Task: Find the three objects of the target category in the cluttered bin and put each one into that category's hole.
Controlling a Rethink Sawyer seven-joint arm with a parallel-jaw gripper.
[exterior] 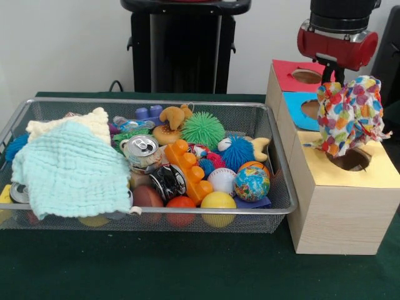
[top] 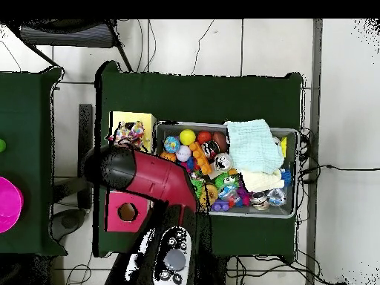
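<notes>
Dotted cloth [exterior: 349, 114], bunched, hanging just above the hole [exterior: 350, 160] in the yellow box top, pinched from above by the hand [exterior: 331, 84].

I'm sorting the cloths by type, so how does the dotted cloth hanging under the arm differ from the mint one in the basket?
The dotted cloth is white with many-coloured spots; the mint cloth is plain pale green with a waffle texture. The dotted cloth hangs bunched in the air above the yellow-topped hole, while the mint cloth lies spread flat over toys at one end of the bin. Spread out, the mint cloth shows more area. Both are soft fabric.
</notes>
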